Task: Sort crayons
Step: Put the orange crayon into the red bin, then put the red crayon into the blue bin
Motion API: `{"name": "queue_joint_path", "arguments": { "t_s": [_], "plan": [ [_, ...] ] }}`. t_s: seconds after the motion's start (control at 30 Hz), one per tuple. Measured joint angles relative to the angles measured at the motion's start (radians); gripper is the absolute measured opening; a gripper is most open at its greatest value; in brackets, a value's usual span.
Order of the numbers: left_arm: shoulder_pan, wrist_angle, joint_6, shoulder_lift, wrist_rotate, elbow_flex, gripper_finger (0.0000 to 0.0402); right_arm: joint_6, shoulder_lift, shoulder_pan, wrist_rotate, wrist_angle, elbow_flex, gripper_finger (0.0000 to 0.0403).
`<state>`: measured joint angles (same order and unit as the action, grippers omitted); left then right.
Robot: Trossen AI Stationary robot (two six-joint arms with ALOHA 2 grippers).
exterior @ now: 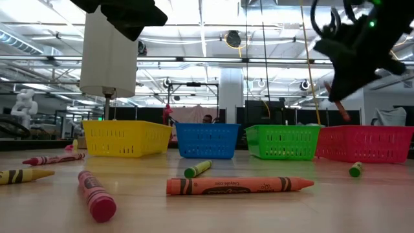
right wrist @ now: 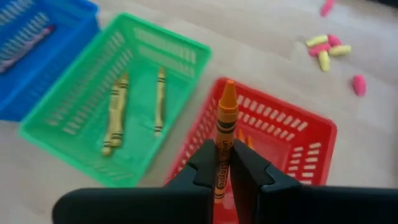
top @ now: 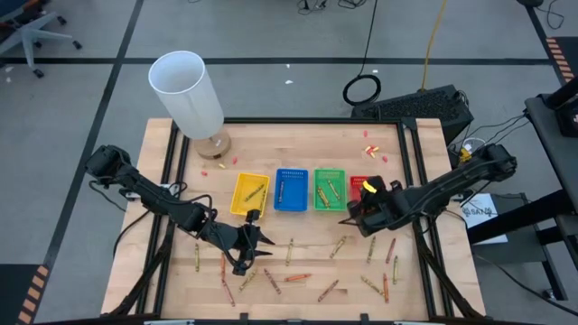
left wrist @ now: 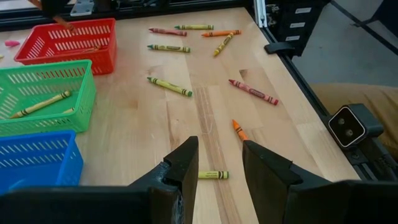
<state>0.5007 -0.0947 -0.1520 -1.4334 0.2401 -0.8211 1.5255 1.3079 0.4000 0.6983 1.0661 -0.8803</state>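
Four trays stand in a row at mid-table: yellow (top: pixel 250 192), blue (top: pixel 291 190), green (top: pixel 329 188) and red (top: pixel 358 183). My right gripper (right wrist: pixel 222 155) hangs over the red tray (right wrist: pixel 314 130), shut on an orange crayon (right wrist: pixel 226 115). The green tray (right wrist: pixel 74 124) holds three crayons. Several more crayons (top: pixel 298 277) lie scattered on the wood toward the near edge. My left gripper (left wrist: pixel 219 158) hovers open above the near left part of the table, over a small yellow-green crayon (left wrist: pixel 213 175) that it does not touch. My right gripper pinches the orange crayon's paper-wrapped rear part (right wrist: pixel 221 171) between its two fingers. The crayon lies across the fingers, its pointed tip (right wrist: pixel 228 87) sticking out past them. The fingers slant down toward the red tray, and the crayon is clear of tray and table.
A tall white cylinder (top: pixel 187 90) on a round wooden foot stands at the far left corner. Pink and yellow scraps (top: pixel 372 149) lie at the far right. Dark rails (top: pixel 411 153) run along the table's sides. Bare wood shows between the trays and the scattered crayons.
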Motion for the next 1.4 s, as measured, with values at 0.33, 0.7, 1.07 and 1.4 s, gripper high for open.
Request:
{"name": "queue_joint_path", "arguments": {
  "t_s": [0.33, 0.7, 1.07, 1.4],
  "plan": [
    [0.0, 0.0, 0.0, 0.0, 0.0, 0.0, 0.0125, 0.113, 0.0, 0.0, -0.125, -0.046, 0.108, 0.0013],
    [0.0, -0.001, -0.001, 0.0, 0.0, 0.0, 0.0125, 0.162, 0.0, 0.0, -0.124, -0.092, 0.172, 0.0059],
    [0.0, -0.001, -0.001, 0.0, 0.0, 0.0, 0.0125, 0.089, -0.006, 0.017, -0.058, -0.092, 0.153, 0.0107],
    [0.0, 0.0, -0.027, 0.0, 0.0, 0.0, 0.0125, -0.361, -0.007, 0.176, 0.201, -0.249, -0.054, 0.0106]
  ]
}}
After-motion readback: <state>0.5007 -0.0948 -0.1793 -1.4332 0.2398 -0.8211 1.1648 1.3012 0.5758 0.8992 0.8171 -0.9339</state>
